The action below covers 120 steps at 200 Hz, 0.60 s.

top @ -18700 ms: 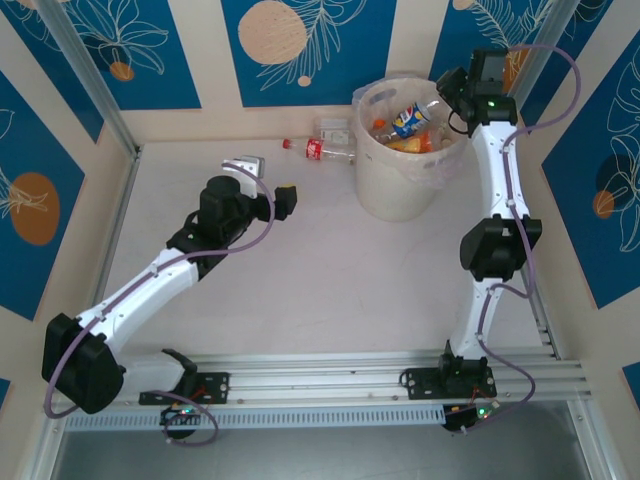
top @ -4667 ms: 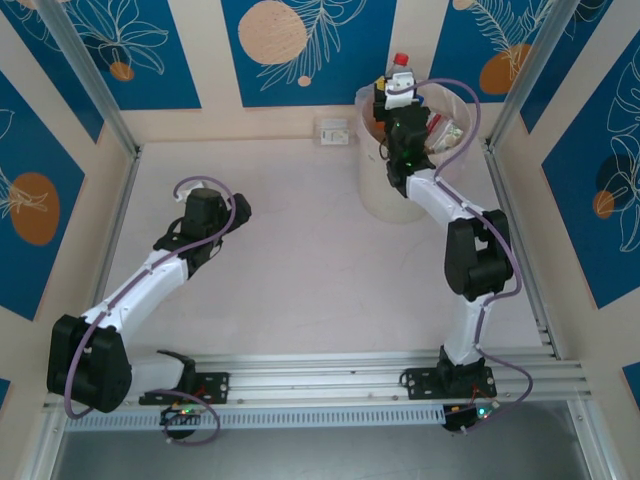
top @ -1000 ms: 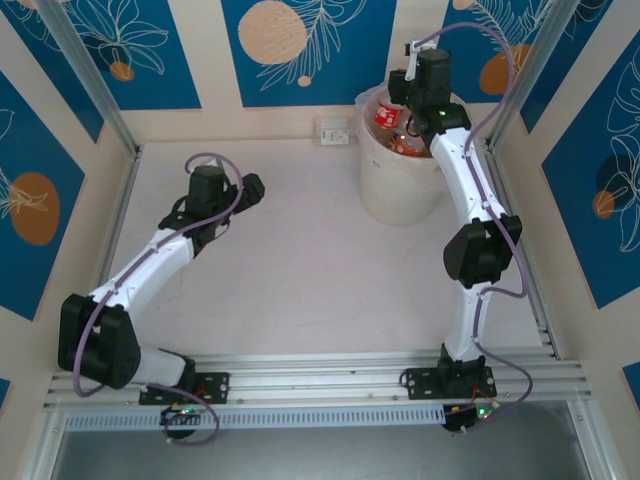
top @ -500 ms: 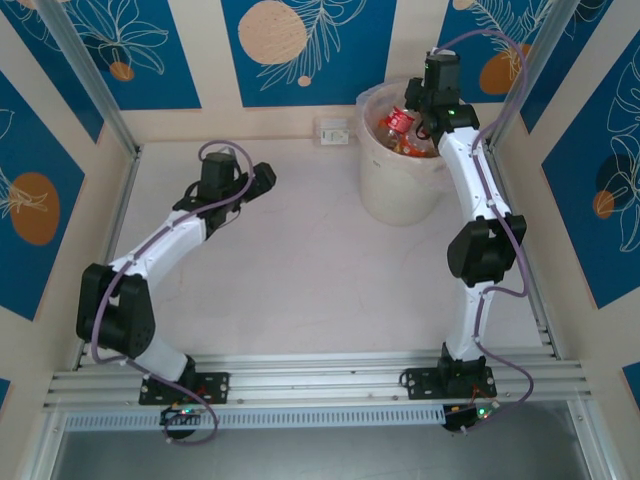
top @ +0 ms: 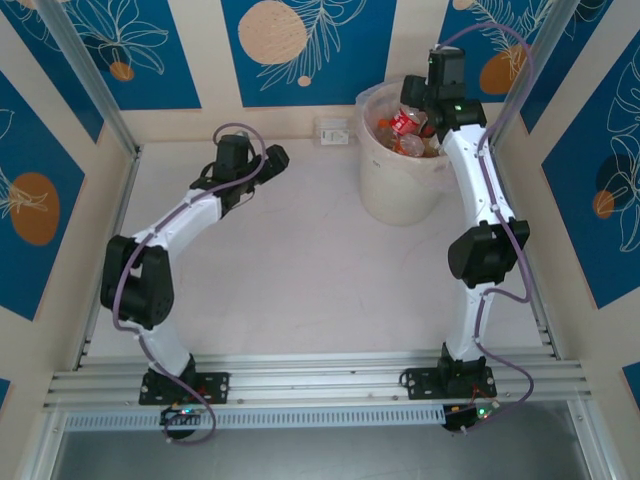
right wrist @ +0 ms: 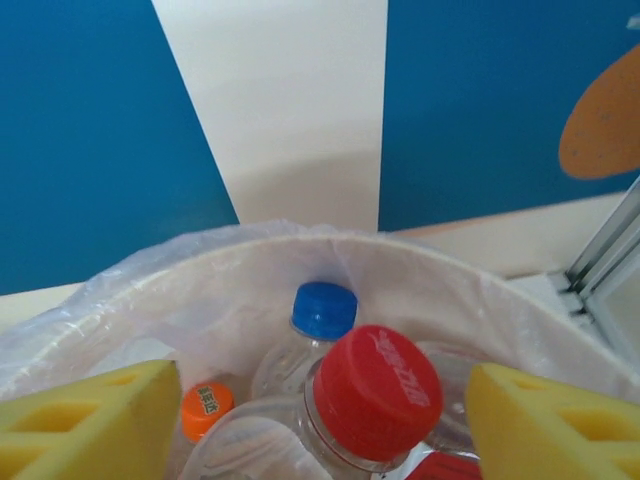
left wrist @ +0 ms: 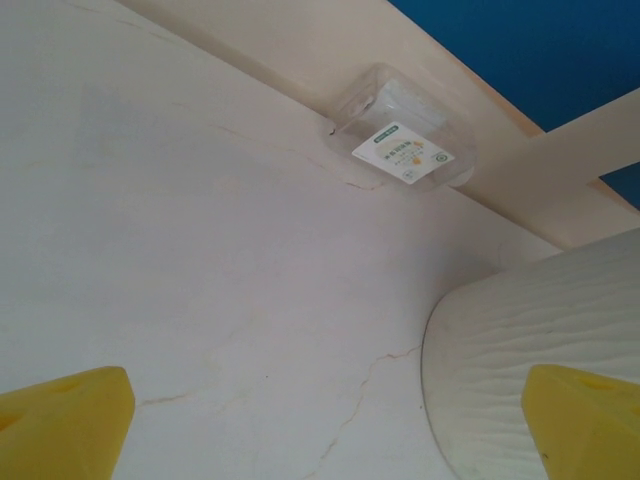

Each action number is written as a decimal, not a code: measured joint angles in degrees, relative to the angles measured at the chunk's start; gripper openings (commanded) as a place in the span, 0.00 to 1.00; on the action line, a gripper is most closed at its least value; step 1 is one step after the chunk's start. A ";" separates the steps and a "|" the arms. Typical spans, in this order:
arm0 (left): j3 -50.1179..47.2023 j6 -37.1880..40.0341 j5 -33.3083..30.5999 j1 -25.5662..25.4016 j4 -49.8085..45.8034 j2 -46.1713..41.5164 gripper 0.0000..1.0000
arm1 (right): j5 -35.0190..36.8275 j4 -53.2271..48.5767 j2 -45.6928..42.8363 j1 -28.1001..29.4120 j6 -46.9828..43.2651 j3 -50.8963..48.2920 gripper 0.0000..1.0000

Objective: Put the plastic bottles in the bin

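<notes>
Just now right claw (right wrist: pixel 322 425) goes from pinched to spread above bin (top: pixel 395 190); red-capped bottle (right wrist: pixel 378 392) lies inside, released; left claw (left wrist: pixel 322 420) spread, empty. Task looks nearly done.

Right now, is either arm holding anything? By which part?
Nothing held. Left fingers spread over the table; right fingers stand apart either side of a red-capped bottle in the bin, clear of its cap.

Clear glossy plastic bottles (right wrist: pixel 372 398) lie in the matt cream bin (left wrist: pixel 540 315), its wall faintly rippled, lined with crinkly clear film (right wrist: pixel 150 300). The table (left wrist: pixel 200 250) looks matt white, hairline-cracked.
</notes>
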 measured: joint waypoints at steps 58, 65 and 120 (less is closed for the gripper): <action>15.37 -2.14 0.63 -0.13 -1.25 13.03 1.00 | -0.02 -5.40 -5.90 0.33 0.39 0.22 0.99; 17.90 -2.45 1.16 -0.15 -1.11 15.26 1.00 | -0.02 -5.77 -7.56 0.46 0.63 -0.66 0.99; 41.46 -4.70 4.87 -0.66 -0.04 35.36 1.00 | -0.04 -2.60 -28.61 1.18 3.39 -23.65 0.99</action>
